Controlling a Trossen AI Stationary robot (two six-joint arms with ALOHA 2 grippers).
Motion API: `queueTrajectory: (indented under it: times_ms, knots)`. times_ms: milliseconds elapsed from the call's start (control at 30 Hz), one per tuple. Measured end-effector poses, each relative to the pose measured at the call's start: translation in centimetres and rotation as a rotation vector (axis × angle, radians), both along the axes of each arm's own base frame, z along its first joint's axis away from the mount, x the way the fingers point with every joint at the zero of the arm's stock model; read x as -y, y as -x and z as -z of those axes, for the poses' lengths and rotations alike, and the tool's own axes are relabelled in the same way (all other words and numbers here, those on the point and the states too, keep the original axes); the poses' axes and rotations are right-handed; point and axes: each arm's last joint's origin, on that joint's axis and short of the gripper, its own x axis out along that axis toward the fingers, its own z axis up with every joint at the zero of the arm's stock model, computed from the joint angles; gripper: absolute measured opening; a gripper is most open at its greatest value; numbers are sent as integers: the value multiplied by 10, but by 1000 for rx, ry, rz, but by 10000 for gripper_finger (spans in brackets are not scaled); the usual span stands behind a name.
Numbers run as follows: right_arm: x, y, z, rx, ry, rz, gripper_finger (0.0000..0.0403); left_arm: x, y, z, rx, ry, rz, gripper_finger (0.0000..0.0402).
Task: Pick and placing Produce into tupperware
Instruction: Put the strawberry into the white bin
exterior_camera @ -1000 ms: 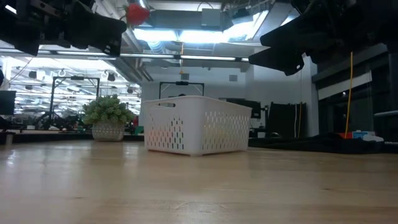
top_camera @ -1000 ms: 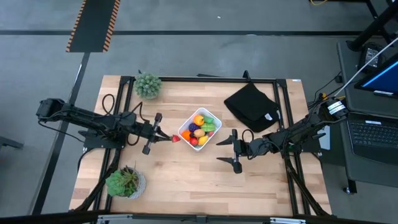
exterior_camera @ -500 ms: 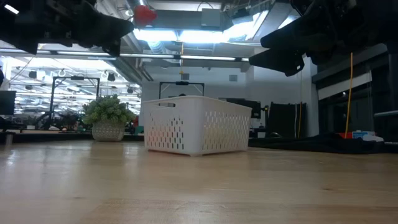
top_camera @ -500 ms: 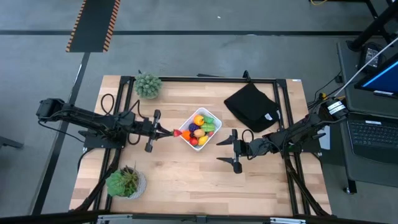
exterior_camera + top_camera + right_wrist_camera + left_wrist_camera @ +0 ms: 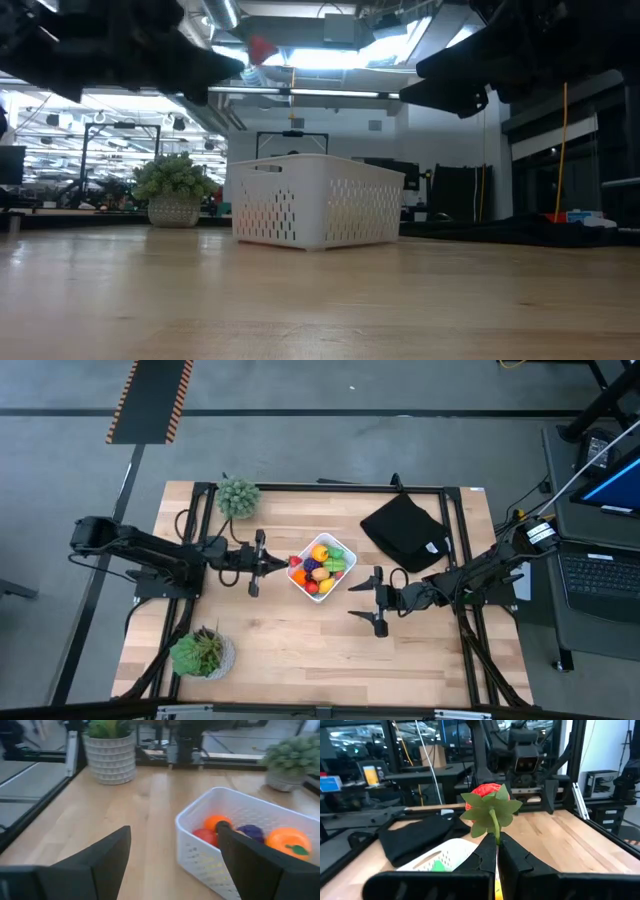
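Observation:
The white tupperware (image 5: pixel 340 584) (image 5: pixel 315 200) stands mid-table and holds several toy produce pieces (image 5: pixel 320 565) (image 5: pixel 287 841). My left gripper (image 5: pixel 275 563) (image 5: pixel 497 851) hangs in the air just left of its rim, shut on a red toy strawberry (image 5: pixel 294 562) (image 5: pixel 262 48) (image 5: pixel 487 791) with a green leafy cap. My right gripper (image 5: pixel 375 603) (image 5: pixel 175 865) waits open, raised above the table to the right of the tupperware. My left gripper pinches the strawberry's thin green stem (image 5: pixel 496 834), just under the leafy cap (image 5: pixel 490 812), between its two fingertips (image 5: pixel 485 856). The fingers come level from the table's left. The strawberry is lifted clear, sticking out beyond the fingertips toward the tupperware.
A potted plant (image 5: pixel 238 497) stands near the far left corner and another (image 5: pixel 203 652) near the near left corner. A black cloth (image 5: pixel 403 530) lies at the far right. Bare wood (image 5: pixel 300 650) stretches along the near side.
My left gripper has carried the strawberry toward the far edge and slightly toward the table's right, from a spot left of the tupperware up to its left rim. It has stayed shut on the stem throughout.

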Motion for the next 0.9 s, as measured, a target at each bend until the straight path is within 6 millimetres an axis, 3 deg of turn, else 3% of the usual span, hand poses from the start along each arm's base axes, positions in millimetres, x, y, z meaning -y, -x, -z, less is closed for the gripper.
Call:
queueTrajectory:
  times_ms: [133,433,633,900]
  knots:
    - [2,0,0,7,16,70,300,-9,-15,7,-33,32,20,0]
    - [4,0,0,11,30,113,300,-30,-57,-3,-60,43,-17,0]
    - [4,0,0,6,28,114,300,-44,-83,-9,-159,69,-16,0]
    - [4,0,0,3,29,113,300,-48,-109,-21,-374,30,25,0]
